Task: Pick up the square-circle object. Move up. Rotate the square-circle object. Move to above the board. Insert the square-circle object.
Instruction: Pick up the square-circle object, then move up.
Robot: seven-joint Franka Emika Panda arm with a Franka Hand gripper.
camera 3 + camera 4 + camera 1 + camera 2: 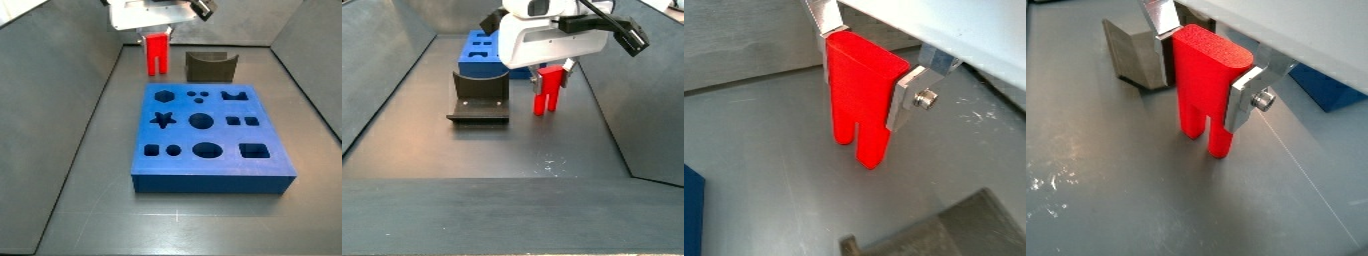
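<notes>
Square-circle object (862,95) upright in wrist view, red, slot splitting lower end into two legs; gripper (871,62) clamps its upper part, silver fingers (911,95) pressed on opposite faces.

Wrist view: same grasp, object (1209,85) above grey floor, fixture (1138,52) behind it.

Side view: object (158,53) at upper centre, legs near floor; fixture (210,66) to its right; board (206,138) mid-frame, well apart.

Side view: gripper (551,69) holds object (547,91) right of fixture (480,97); board (480,53) behind.

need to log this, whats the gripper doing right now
Gripper: closed on the square-circle object, holding it upright by its upper end, behind the board, legs near the floor.
</notes>
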